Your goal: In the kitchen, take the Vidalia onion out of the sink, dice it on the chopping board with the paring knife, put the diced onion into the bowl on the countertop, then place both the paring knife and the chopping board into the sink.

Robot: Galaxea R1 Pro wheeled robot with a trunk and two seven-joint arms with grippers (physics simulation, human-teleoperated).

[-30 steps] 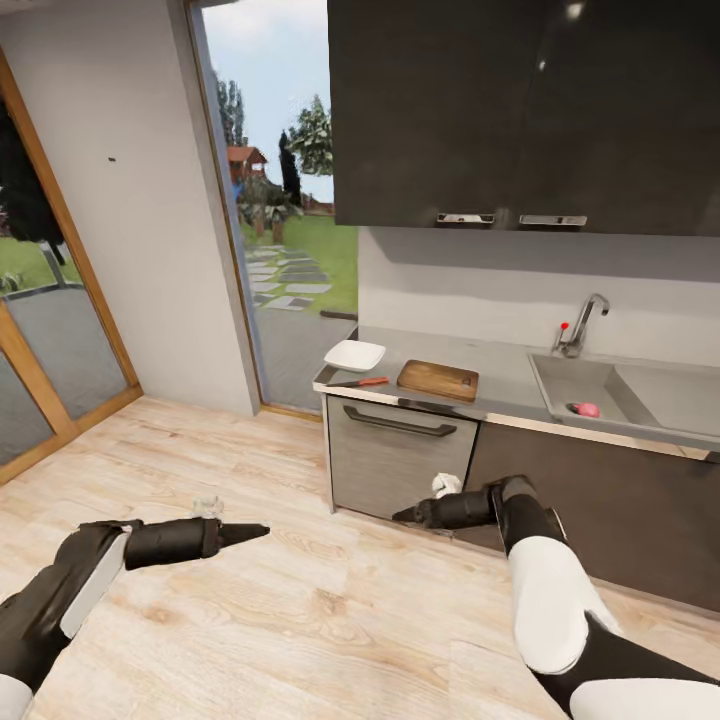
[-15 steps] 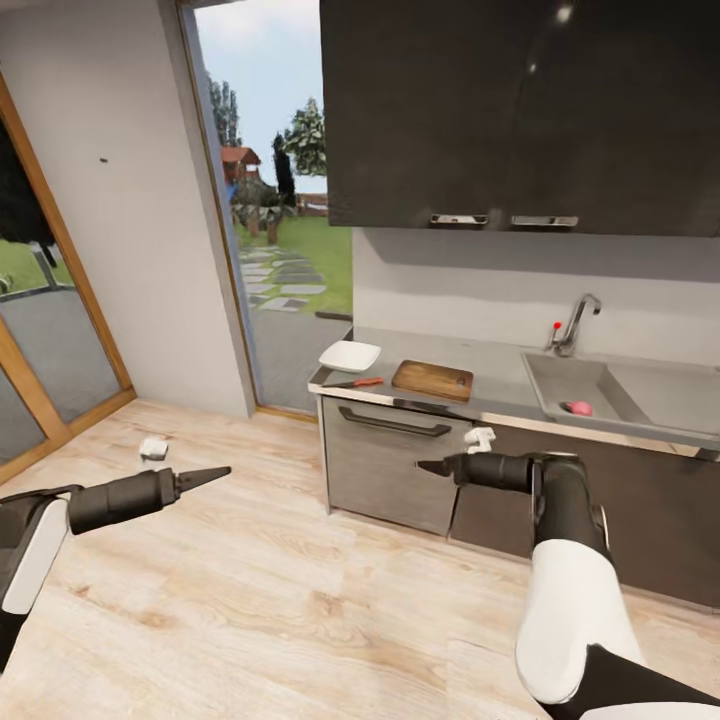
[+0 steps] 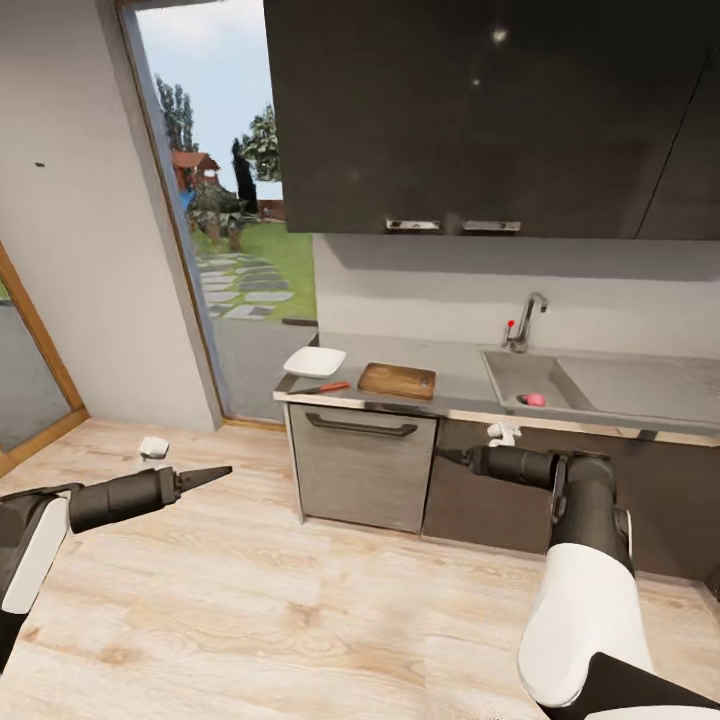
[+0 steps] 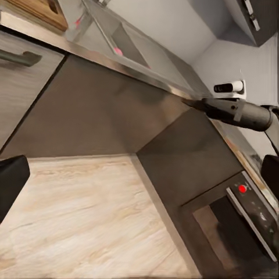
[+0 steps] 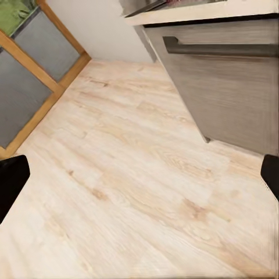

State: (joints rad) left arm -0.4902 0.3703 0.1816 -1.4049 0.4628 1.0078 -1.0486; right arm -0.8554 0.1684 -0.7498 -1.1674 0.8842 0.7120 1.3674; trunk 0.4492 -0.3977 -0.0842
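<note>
From head height we face the countertop [image 3: 460, 375] across the floor [image 3: 250, 600]. Our left wrist camera looks low along the cabinets [image 4: 104, 110]; the right looks down at floor, sharing the drawer front [image 5: 232, 99].

I'm looking at a home kitchen. A grey countertop [image 3: 455, 385] runs along the wall over grey cabinets [image 3: 362, 468] with dark bar handles, a steel sink [image 3: 530, 378] with a chrome faucet [image 3: 525, 320] set into it, dark wall cupboards [image 3: 470, 110] above. Light wood floor [image 3: 260, 610] underfoot. On the left, a tall glass door [image 3: 220, 210] opens onto a garden path and lawn.
</note>
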